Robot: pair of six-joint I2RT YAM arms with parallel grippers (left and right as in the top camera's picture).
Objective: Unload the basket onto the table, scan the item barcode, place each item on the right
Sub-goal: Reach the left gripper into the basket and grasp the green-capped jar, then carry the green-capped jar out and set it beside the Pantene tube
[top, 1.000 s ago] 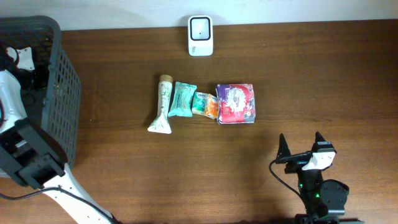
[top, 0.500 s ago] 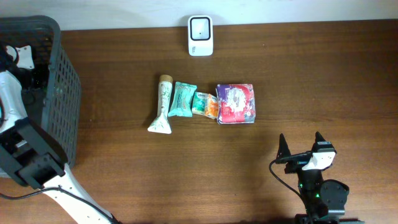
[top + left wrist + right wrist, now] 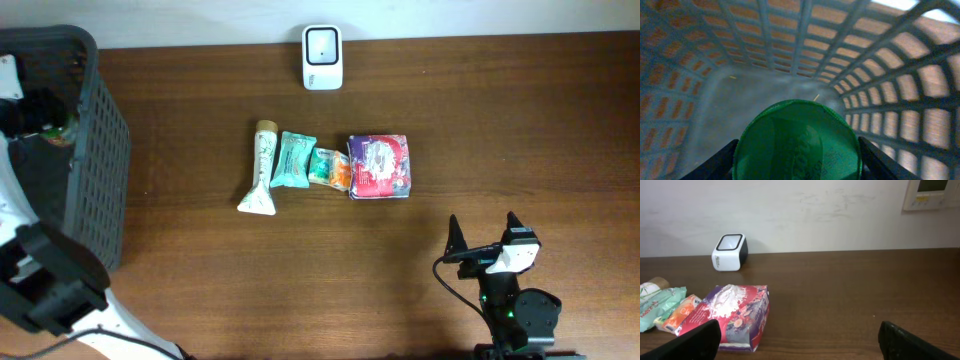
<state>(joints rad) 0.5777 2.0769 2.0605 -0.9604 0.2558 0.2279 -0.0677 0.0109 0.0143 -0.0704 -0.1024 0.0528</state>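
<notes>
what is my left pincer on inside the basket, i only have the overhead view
Observer: The left wrist view shows a green round item between the left pincer's fingers, touching both.
Operator: any barcode showing on it
Observer: None. There is only faint lettering on its top, too blurred to read.
Operator: right wrist cam add anything
Observer: A beige panel mounted high up, at that picture's top right.
</notes>
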